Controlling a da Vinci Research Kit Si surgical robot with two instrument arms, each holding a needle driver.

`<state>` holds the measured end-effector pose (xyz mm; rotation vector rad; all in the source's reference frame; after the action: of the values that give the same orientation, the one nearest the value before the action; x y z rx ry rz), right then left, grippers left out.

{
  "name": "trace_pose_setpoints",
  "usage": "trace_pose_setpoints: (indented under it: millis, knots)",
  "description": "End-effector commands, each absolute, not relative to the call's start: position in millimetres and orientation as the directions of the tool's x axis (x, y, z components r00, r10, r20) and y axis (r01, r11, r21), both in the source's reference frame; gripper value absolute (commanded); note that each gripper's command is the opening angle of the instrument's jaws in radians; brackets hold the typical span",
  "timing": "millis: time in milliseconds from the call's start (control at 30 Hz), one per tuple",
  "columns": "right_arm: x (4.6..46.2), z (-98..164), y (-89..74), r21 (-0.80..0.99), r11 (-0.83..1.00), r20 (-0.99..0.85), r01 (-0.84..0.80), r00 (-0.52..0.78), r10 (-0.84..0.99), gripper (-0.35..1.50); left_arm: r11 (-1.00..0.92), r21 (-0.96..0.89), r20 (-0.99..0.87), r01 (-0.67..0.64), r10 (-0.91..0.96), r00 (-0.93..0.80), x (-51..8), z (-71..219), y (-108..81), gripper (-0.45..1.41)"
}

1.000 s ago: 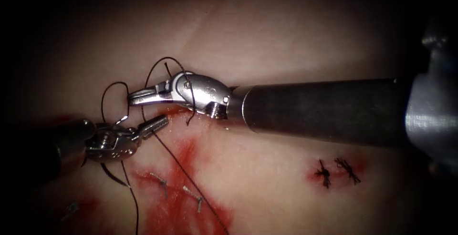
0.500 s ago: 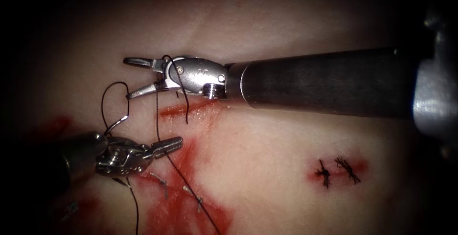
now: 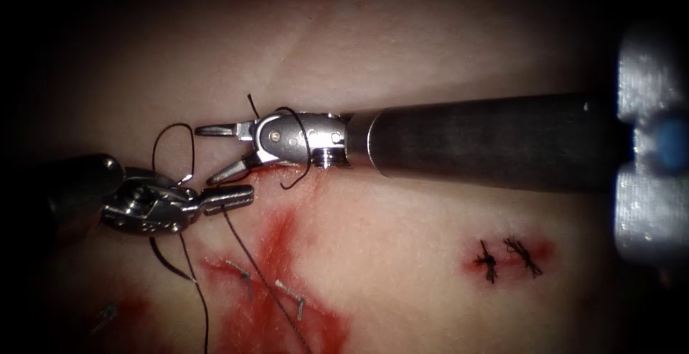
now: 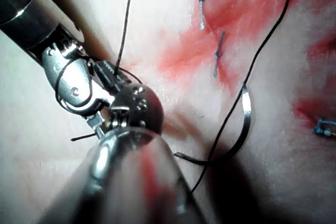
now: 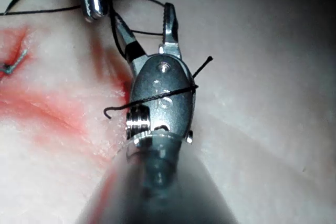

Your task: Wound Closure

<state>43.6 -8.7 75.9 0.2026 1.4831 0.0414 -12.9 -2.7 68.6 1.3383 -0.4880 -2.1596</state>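
The right arm's silver needle driver (image 3: 208, 154) had its jaws spread apart and grasped nothing. A turn of the thin black thread (image 3: 251, 261) lay draped over its wrist body, with a short free end sticking up past it. The left arm's silver needle driver (image 3: 240, 196) sat just below, its jaws clenched, and judging by the strand running out from under them it was grasping the thread. The curved steel needle (image 4: 242, 124) lay loose on the pale pork tissue (image 3: 402, 253) beside the left tool's shaft. It was held by neither tool and, as far as could be made out, was not in the tissue.

The main risk was the turn around the right tool. It sat on the wrist joint rather than on the jaws, so any wrist roll could snag the thread in the hinge, or the turn could slide off the open jaws and be lost. The free end looked short, and a tug from the left tool might pull it out of reach. The loose needle was also a hazard, since tension on the thread could drag it across the patch of red fluid (image 3: 276, 239) and catch its point in the surface. A hard pull might also cut the thread into the soft tissue.
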Motion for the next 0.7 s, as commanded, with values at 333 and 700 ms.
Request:
trace_pose_setpoints:
  millis: [333, 700]
  knots:
    - [43.0, 76.8, -9.4, 0.163, 0.973, -0.985, 0.161, 0.084, 0.151, 1.21, -0.767, 0.588, -0.721, 0.256, -0.64, -0.264, -11.8, 68.4, 0.8, -0.45]
    - [43.2, 77.0, -11.2, 0.227, 0.932, -0.974, 0.283, 0.085, 0.212, 1.21, -0.747, 0.61, -0.704, 0.264, -0.664, -0.252, -10.9, 70.3, 4.7, -0.45]
